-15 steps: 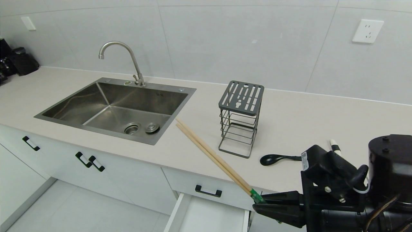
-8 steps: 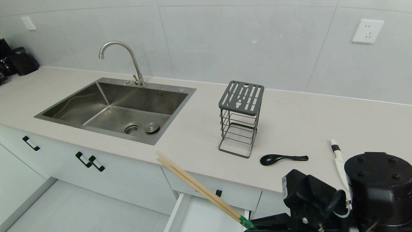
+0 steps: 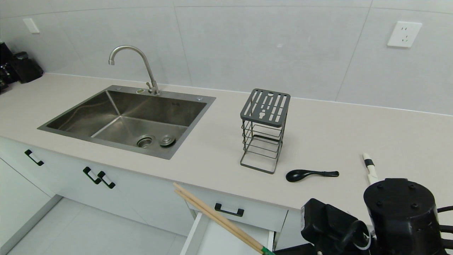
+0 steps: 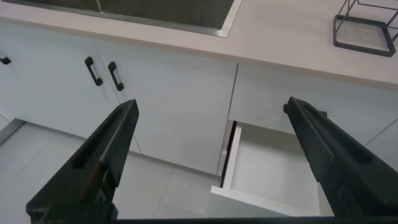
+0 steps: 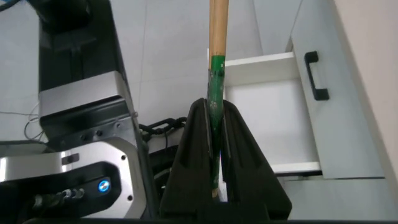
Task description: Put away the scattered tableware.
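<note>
- Right hand [image 5: 216, 111] clamps the chopsticks [image 3: 219, 219] by their green end, low above the open drawer [image 3: 226, 244].
- Left hand [image 4: 210, 107] hangs with fingers spread wide before the cabinets [image 4: 174, 99].

Large pale grey tiles cover the wall [image 3: 247, 46], which carries a white outlet [image 3: 404, 34] high on the right and a white switch [image 3: 31, 25] high on the left. Below it runs a long beige surface [image 3: 336, 131]. A steel sink [image 3: 155, 109] is set into it on the left, with a curved faucet [image 3: 148, 72] at its back rim and two drain fittings in the basin. Dark appliances [image 3: 21, 69] stand at the far left end, against the wall. White cabinets [image 3: 141, 198] with black handles [image 3: 99, 176] sit under the surface. One drawer [image 3: 212, 244] stands pulled open below a closed one. The floor [image 3: 88, 226] is light grey tile. The light is even and soft.
</note>
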Available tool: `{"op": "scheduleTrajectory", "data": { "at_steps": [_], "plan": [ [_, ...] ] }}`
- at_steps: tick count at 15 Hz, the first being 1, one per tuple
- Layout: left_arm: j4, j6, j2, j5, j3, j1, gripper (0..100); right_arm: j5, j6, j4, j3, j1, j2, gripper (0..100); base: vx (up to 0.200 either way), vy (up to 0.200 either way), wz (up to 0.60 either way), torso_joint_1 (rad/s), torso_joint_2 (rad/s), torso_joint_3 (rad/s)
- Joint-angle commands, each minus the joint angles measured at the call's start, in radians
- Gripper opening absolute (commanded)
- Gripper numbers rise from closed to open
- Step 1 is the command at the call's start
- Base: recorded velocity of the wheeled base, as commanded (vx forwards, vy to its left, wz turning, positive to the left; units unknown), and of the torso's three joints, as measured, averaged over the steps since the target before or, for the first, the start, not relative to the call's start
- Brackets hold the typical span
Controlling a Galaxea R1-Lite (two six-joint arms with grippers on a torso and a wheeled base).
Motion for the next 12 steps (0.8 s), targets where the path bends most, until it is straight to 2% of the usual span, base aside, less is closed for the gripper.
{"op": "scheduleTrajectory", "data": {
  "at_steps": [1,5,12],
  "plan": [
    [0.0,-0.001,0.0,0.0,0.0,0.0,100,0.0,-0.025,0.0,-0.015,-0.004,0.025,0,0.0,0.0,0.0,0.0,0.0,0.0],
    [0.0,-0.001,0.0,0.0,0.0,0.0,100,-0.056,-0.031,0.003,-0.095,0.01,0.083,0,0.0,0.0,0.0,0.0,0.0,0.0],
    [0.0,-0.001,0.0,0.0,0.0,0.0,100,-0.076,-0.028,0.006,-0.207,0.047,0.148,0,0.0,0.0,0.0,-0.108,0.23,0.124]
  ]
}}
